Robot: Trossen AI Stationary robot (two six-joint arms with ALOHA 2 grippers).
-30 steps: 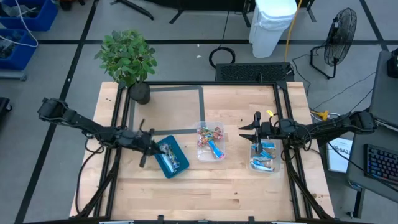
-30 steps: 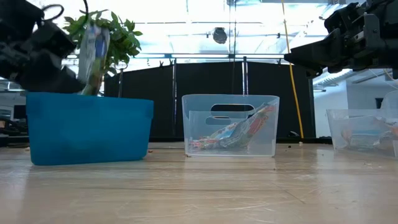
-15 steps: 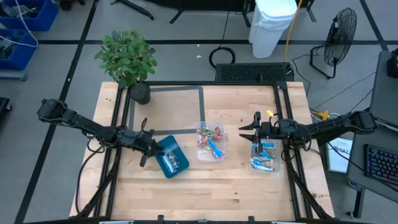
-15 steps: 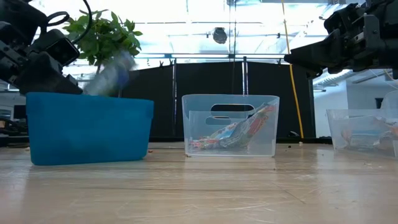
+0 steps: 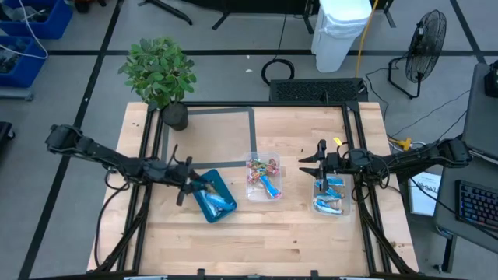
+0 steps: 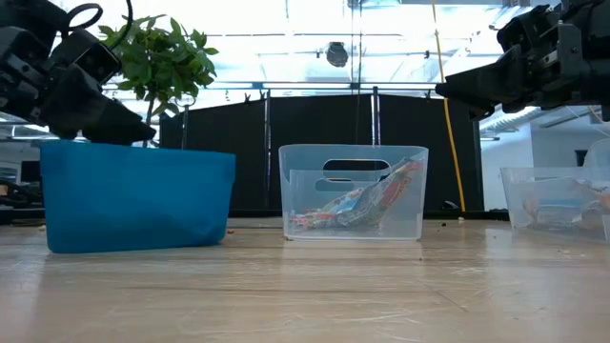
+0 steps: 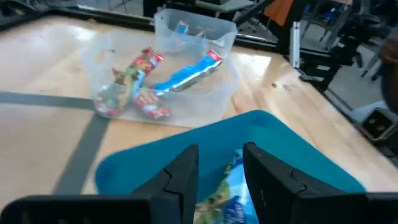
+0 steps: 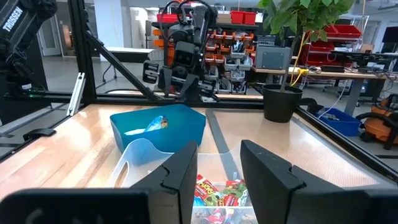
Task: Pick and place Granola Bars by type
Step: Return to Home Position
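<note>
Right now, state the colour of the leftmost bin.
Teal blue bin; low view shows it best.

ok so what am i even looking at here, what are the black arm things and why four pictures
Two robot arms work at a wooden table, each ending in a two-finger gripper. One picture looks straight down, one sits at table height, and two come from cameras on the wrists, so the dark fingers at the bottom are that arm's own. The left gripper hangs at the edge of the teal bin, which holds blue bars. The right gripper hovers near the right tub, which holds light blue bars. The middle tub holds red and green bars plus one blue bar. Both grippers are open and hold nothing. A plant stands at a table corner.
</note>
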